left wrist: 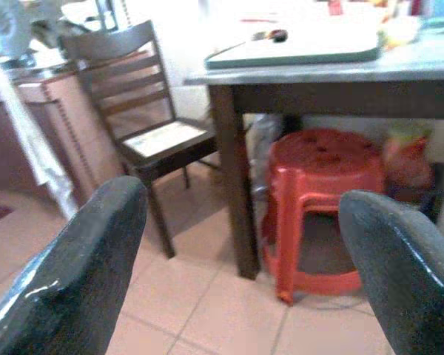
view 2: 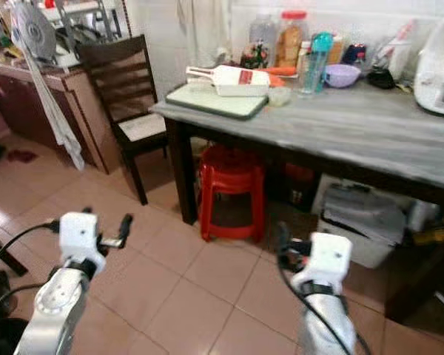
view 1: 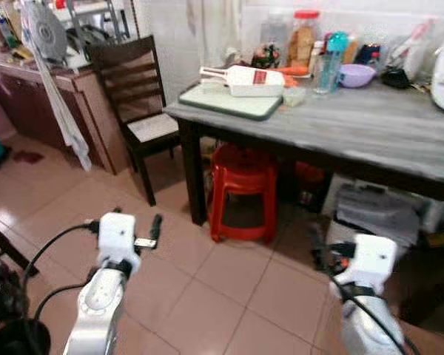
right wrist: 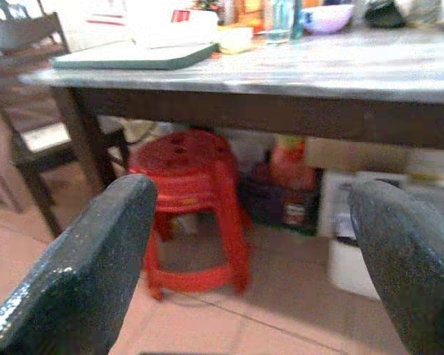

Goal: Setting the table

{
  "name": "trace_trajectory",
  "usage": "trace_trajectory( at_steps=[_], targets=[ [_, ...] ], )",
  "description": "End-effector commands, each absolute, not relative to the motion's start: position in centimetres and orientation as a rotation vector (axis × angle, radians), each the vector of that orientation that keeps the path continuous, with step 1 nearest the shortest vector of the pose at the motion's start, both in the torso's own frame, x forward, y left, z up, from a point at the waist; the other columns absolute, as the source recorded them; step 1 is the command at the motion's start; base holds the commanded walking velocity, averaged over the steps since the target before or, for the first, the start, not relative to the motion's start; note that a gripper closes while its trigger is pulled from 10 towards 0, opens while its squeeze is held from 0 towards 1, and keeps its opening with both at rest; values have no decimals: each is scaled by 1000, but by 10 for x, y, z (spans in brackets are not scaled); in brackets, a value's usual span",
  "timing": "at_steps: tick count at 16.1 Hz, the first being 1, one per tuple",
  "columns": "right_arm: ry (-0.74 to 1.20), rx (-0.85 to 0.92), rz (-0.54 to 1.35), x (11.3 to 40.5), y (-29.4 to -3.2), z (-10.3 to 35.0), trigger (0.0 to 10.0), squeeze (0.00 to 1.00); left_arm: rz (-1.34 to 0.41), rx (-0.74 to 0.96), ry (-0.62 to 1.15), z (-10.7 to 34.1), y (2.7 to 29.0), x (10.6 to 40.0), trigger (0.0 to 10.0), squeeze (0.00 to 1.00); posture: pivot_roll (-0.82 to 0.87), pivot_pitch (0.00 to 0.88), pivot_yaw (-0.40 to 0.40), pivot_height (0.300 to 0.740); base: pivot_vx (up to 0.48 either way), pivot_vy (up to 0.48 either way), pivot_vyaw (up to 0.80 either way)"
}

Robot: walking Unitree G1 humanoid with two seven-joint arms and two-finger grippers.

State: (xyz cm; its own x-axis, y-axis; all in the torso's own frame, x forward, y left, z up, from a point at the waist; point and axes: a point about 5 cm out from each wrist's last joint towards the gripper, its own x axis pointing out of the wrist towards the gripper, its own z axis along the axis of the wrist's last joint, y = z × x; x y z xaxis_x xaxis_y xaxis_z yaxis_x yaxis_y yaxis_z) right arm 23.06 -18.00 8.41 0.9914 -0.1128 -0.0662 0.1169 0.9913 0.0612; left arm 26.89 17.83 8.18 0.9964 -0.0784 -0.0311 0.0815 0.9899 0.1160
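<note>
While both arms are held out low over the tiled floor [view 1: 207, 296], short of the table [view 1: 385, 126], the left gripper [left wrist: 244, 274] has its two black fingers spread wide with nothing between them, and the right gripper [right wrist: 259, 274] is likewise parted and empty. The grey-topped table with dark legs stands ahead, and near its left corner lies a green cutting board [view 1: 229, 100] with a white flat container [view 1: 248, 80] resting partly on it. Farther back along the wall side stand a purple bowl [view 1: 355, 75], a teal-capped bottle [view 1: 331, 61] and a red-lidded jar [view 1: 303, 37]; the small items around them are too blurred to name, though one may be a carrot. A stack of red plastic stools [view 1: 242, 192] sits under the table just beside its corner leg, and a dark wooden chair [view 1: 133, 96] stands to the left of the table.
</note>
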Motion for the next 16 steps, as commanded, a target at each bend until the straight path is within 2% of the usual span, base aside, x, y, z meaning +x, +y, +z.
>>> trace_trajectory(
  at_steps=[1, 3, 6, 16],
  targets=[
    [74, 75, -108, 231, -177, 83, 10000, 0, -89, 149, 16, 83, 180, 268, 10000, 0, 71, 0, 2, 740, 0, 0, 0],
    [79, 75, -107, 232, -178, 83, 10000, 0, -85, 144, 18, 82, 179, 268, 10000, 0, 70, 0, -3, 740, 0, 0, 0],
    [86, 71, -108, 231, -179, 82, 10000, 0, -87, 142, 26, 81, 178, 266, 10000, 0, 69, 0, -4, 740, 0, 0, -546],
    [19, 27, -84, 231, -177, 99, 10000, 0, -117, 105, -15, 95, 172, 269, 10000, 0, 61, 0, 0, 740, 0, -323, -49]
  ],
)
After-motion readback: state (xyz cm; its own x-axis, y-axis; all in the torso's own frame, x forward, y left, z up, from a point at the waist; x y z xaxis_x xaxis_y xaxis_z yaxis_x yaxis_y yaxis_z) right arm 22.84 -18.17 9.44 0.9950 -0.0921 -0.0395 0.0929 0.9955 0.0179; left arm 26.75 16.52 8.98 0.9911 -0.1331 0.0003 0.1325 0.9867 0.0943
